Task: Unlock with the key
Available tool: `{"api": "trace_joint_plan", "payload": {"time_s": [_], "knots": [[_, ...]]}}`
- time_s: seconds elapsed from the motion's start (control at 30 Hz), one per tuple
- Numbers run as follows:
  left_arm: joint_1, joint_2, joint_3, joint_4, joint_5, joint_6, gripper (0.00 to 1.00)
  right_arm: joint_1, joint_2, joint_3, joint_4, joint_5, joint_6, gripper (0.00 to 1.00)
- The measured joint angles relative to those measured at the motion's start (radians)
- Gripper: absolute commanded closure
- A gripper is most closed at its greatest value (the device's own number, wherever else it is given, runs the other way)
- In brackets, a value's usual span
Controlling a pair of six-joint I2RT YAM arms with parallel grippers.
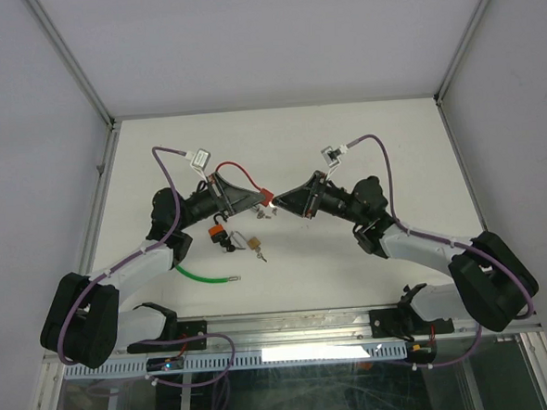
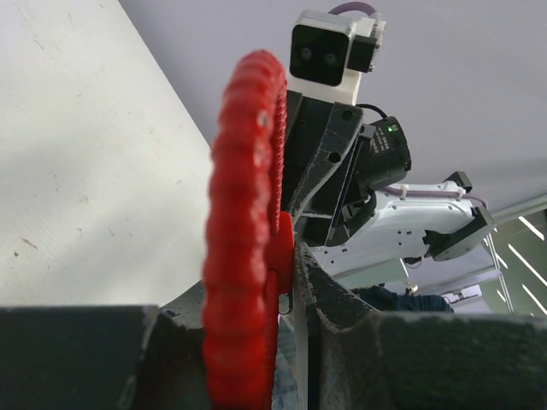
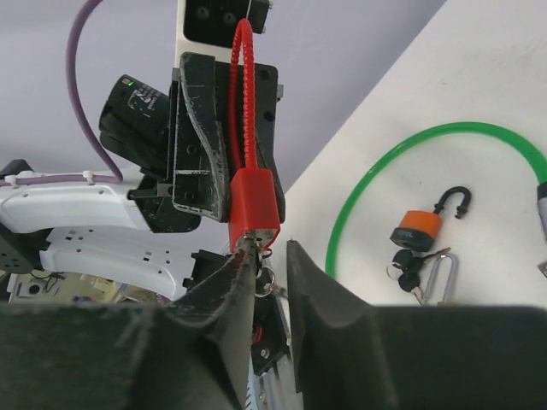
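The left hand (image 1: 256, 199) is clamped on a red padlock (image 3: 255, 201) with a long ribbed red cable shackle (image 3: 242, 94), holding it in the air above the white table (image 1: 362, 134). Its 2 black fingers (image 3: 203, 128) close on the padlock's body, and the loop arcs back over the hand.

The bottom end of the red padlock faces the right hand (image 3: 269, 256), which meets it head-on from the opposite side. That hand's 2 black fingers (image 3: 318, 295) stand a narrow gap apart, and the tip of 1 touches the bottom corner of the red padlock. A small bunch of metal keys on a ring (image 3: 267, 278) sits right under the padlock, between those fingers. Whether the fingers pinch a key, or whether a key is in the keyhole, I cannot tell.

On the table, nearer the arm bases than the red padlock and towards the left arm's side, lies an orange padlock with a black shackle (image 1: 217, 233). Just beside it lies a brass-coloured padlock with a silver shackle (image 1: 249, 240) and dark-headed keys. Farther from the red padlock on that same side, a thin green cable (image 1: 203, 275) curves across the table.
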Motion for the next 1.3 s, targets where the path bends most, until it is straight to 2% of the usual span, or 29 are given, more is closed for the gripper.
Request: {"api": "trace_joint_plan", "payload": {"time_s": [0.1, 0.13, 0.27, 0.47, 0.5, 0.67, 0.83, 0.9, 0.97, 1.1, 1.3], "knots": [[0.0, 0.0, -0.001, 0.016, -0.002, -0.002, 1.0, 0.0, 0.031, -0.008, 0.083, -0.016, 0.072, 0.98], [0.002, 0.0, -0.003, 0.024, -0.002, -0.004, 1.0, 0.0, 0.042, -0.012, 0.115, -0.021, 0.101, 1.0], [0.007, 0.0, -0.019, 0.09, -0.001, -0.01, 1.0, -0.001, 0.099, -0.029, 0.249, -0.025, 0.241, 1.0], [0.007, 0.0, -0.048, 0.177, -0.006, -0.004, 1.0, -0.006, 0.228, -0.048, 0.467, -0.03, 0.556, 1.0], [0.007, 0.0, -0.051, 0.184, -0.006, -0.004, 1.0, -0.006, 0.244, -0.05, 0.493, -0.032, 0.596, 1.0], [0.005, -0.002, -0.056, 0.174, -0.026, -0.005, 1.0, -0.014, 0.27, -0.051, 0.52, -0.04, 0.663, 0.77], [0.005, -0.021, -0.056, 0.078, -0.079, -0.009, 1.0, -0.041, 0.231, -0.051, 0.391, -0.066, 0.551, 0.62], [0.005, -0.025, -0.056, 0.026, -0.1, -0.011, 1.0, -0.051, 0.181, -0.051, 0.29, -0.074, 0.459, 0.61], [0.005, -0.025, -0.051, -0.025, -0.111, -0.012, 1.0, -0.056, 0.116, -0.049, 0.181, -0.079, 0.379, 0.52], [0.005, -0.025, -0.021, -0.149, -0.133, -0.011, 1.0, -0.055, -0.038, -0.029, -0.094, -0.066, 0.064, 0.45], [0.005, -0.025, 0.044, -0.292, -0.134, -0.004, 1.0, 0.014, -0.154, 0.021, -0.364, 0.023, -0.394, 0.44]]}}
